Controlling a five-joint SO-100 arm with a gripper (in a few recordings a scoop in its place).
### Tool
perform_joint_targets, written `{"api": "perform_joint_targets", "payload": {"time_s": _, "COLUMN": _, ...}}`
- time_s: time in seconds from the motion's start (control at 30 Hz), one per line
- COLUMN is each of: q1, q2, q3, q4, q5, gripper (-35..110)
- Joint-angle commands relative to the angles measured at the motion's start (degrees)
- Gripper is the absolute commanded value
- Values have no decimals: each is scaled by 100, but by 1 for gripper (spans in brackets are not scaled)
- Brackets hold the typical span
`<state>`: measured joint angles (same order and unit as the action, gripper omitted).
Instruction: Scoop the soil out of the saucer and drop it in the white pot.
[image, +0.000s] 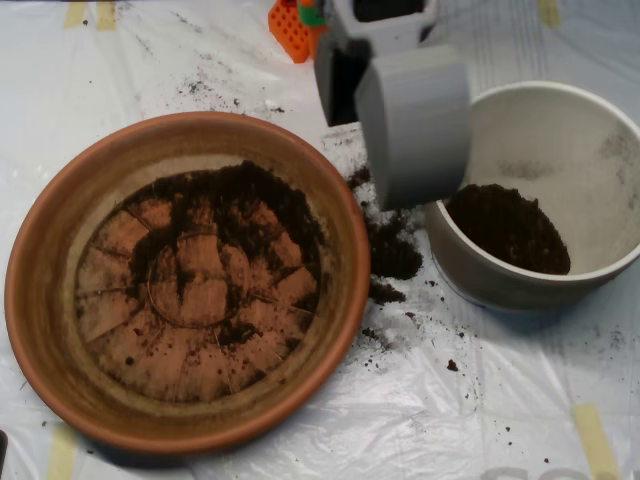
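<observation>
— Hovering at the left edge of the white pot (560, 190), the scoop (415, 125) partly overlaps its rim. Is it released or clenched?

— Released; the two scoop halves show apart, and there is a gap between the fingers. No soil can be seen in it.

— Where is the soil (235, 225) now?

— Split three ways. A thin smeared layer lies in the saucer (45, 300), thickest toward the upper part of its ridged base. A dark heap (508, 228) sits inside the pot against its left wall. A spilled patch (392, 250) lies on the plastic-covered surface (480, 400), in the gap between the two vessels.

— So what would make the step go well?

— Judging by that spill, any release should probably happen further right, with the scoop wholly inside the rim rather than straddling it. For the next pass, aiming at the thick upper band in the saucer looks wiser than scraping the nearly bare ridges, and carrying level across the gap should limit crumbs.
</observation>
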<state>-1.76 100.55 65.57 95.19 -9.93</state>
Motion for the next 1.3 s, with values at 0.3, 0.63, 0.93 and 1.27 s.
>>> {"api": "perform_joint_targets", "payload": {"time_s": 0.3, "q1": 1696, "q2": 2224, "q3": 3463, "q4": -1564, "q5": -176, "gripper": 46}}
{"api": "perform_joint_targets", "payload": {"time_s": 0.63, "q1": 2417, "q2": 2180, "q3": 5906, "q4": -3252, "q5": -791, "gripper": 49}}
{"api": "perform_joint_targets", "payload": {"time_s": 0.93, "q1": 2707, "q2": -53, "q3": 5027, "q4": -3595, "q5": -993, "gripper": 49}}
{"api": "perform_joint_targets", "payload": {"time_s": 1.27, "q1": 2769, "q2": -1696, "q3": 3542, "q4": -3234, "q5": -1090, "gripper": 48}}
